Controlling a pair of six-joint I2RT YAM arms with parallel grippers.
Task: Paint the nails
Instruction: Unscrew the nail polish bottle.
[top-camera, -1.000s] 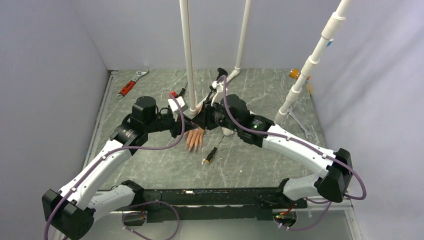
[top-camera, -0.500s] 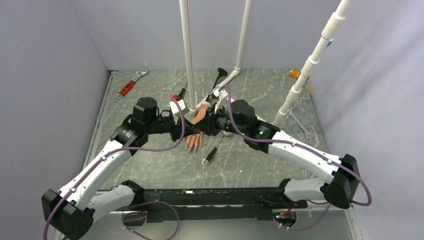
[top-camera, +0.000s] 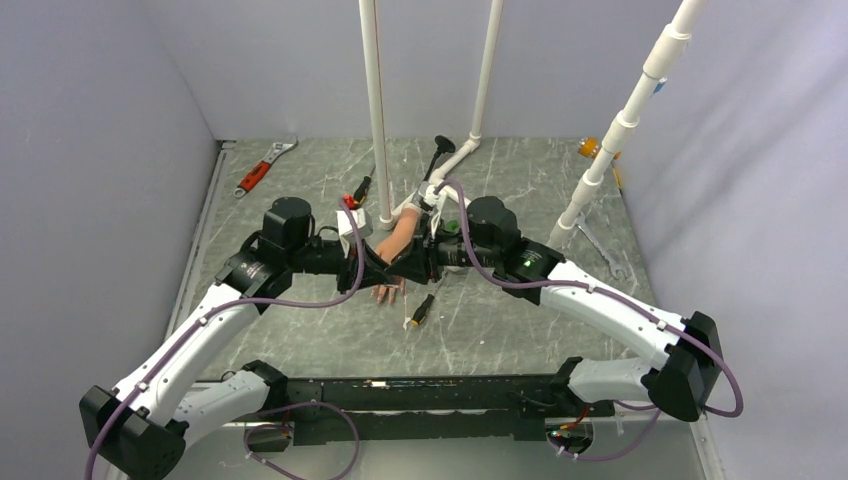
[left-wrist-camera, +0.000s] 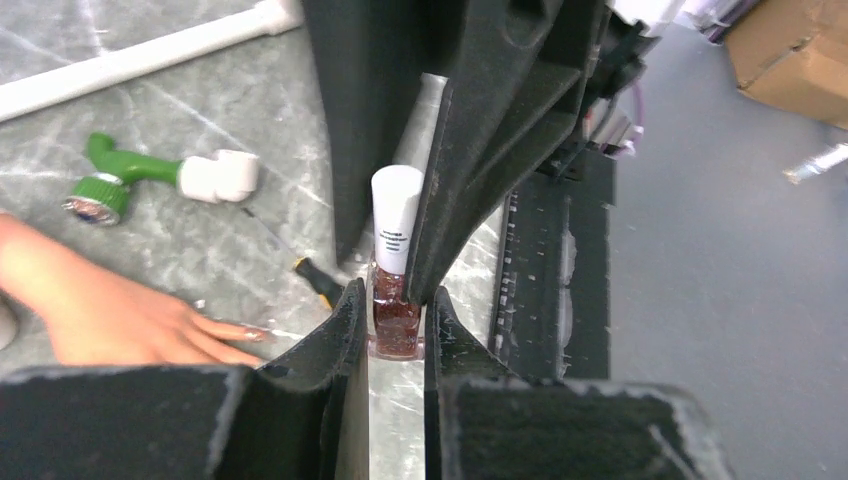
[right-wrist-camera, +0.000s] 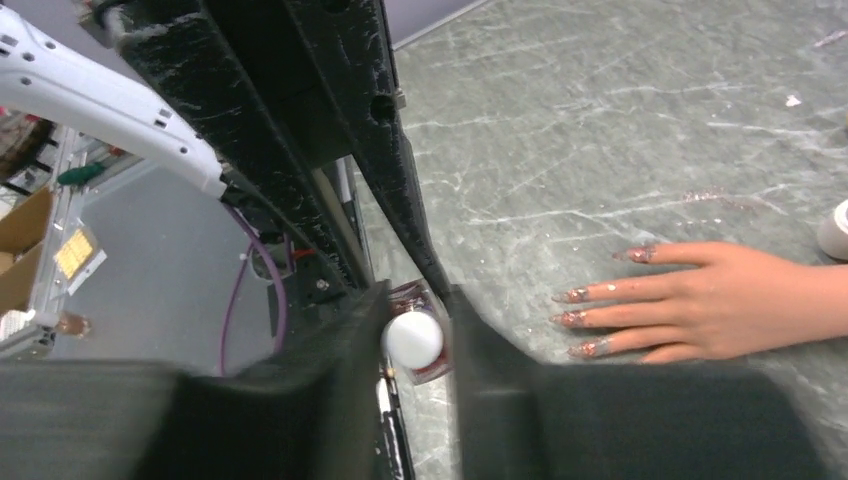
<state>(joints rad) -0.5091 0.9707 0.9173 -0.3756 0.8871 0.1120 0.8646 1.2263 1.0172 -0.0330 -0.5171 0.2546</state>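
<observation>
A peach mannequin hand (top-camera: 394, 240) lies flat mid-table. Its nails (right-wrist-camera: 577, 296) carry glittery reddish polish in the right wrist view. My left gripper (left-wrist-camera: 397, 322) is shut on a small bottle of red glitter polish (left-wrist-camera: 397, 308), held upright well above the table beside the fingers. My right gripper (right-wrist-camera: 415, 335) comes in from the opposite side, its jaws partly open around the bottle's white cap (right-wrist-camera: 414, 340). From above, both grippers (top-camera: 403, 264) meet over the fingers and hide the bottle.
A small black-and-yellow screwdriver (top-camera: 421, 311) lies just in front of the hand. A green-and-white fitting (left-wrist-camera: 150, 183) sits behind it. White pipe posts (top-camera: 375, 110) stand at the back, a red-handled wrench (top-camera: 260, 173) far left, another wrench (top-camera: 602, 252) right.
Both grippers have come forward together from over the hand's back to over its fingers. The right jaws have opened a little around the cap.
</observation>
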